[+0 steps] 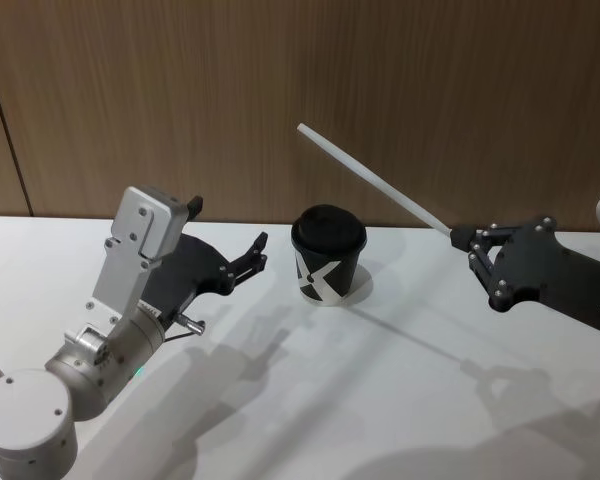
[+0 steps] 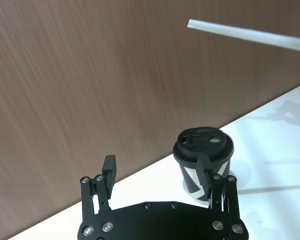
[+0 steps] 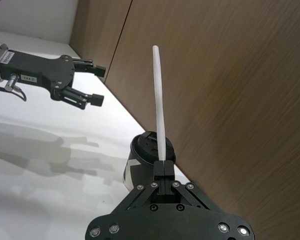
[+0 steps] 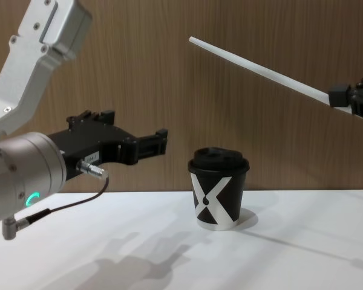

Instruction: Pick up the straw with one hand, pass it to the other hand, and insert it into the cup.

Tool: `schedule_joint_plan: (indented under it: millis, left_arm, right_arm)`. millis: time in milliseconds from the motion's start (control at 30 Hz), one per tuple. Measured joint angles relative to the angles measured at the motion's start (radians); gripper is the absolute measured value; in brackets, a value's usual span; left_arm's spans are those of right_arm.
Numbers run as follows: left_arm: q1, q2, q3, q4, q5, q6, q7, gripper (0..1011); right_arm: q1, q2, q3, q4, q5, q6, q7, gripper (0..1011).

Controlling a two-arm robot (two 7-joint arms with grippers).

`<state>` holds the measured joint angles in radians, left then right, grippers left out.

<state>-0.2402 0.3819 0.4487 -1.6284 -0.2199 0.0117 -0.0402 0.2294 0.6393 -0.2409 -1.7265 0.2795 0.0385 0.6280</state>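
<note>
Before a wood-panelled wall (image 1: 280, 80), the right gripper (image 1: 458, 238) pinches one end of the straw (image 1: 370, 180), likely light, stiff and crushable, slanted above the cup (image 1: 328, 262) near the counter's (image 1: 380, 400) far edge; the left gripper (image 1: 227, 225), fingers spread, could take its bare middle.

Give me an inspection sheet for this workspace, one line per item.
Surface: white table, the cup stands on it.
Job's things: cup upright, lid on; straw held in the air by one end, slanting up, free end higher than the cup.
Clutter: nothing seen.
Pincers: right pincer shut on the straw, right of the cup; left pincer open, empty, left of the cup.
Cables: dark cable looping from the left wrist.
Surroundings: wood-panel wall behind the table.
</note>
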Motion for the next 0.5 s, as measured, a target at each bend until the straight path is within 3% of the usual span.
schedule_joint_plan:
  millis: [267,500]
  left_arm:
    - [-0.005,-0.005,-0.018,-0.004,-0.072,-0.009,-0.073,1003]
    - [-0.01,-0.016,-0.04,-0.009,-0.173,-0.012,-0.167,1003]
  right_arm:
    - [0.001,0.0,-0.001,-0.001,0.001,0.001,0.0,0]
    - [0.001,0.0,-0.002,-0.002,0.001,0.001,0.0,0]
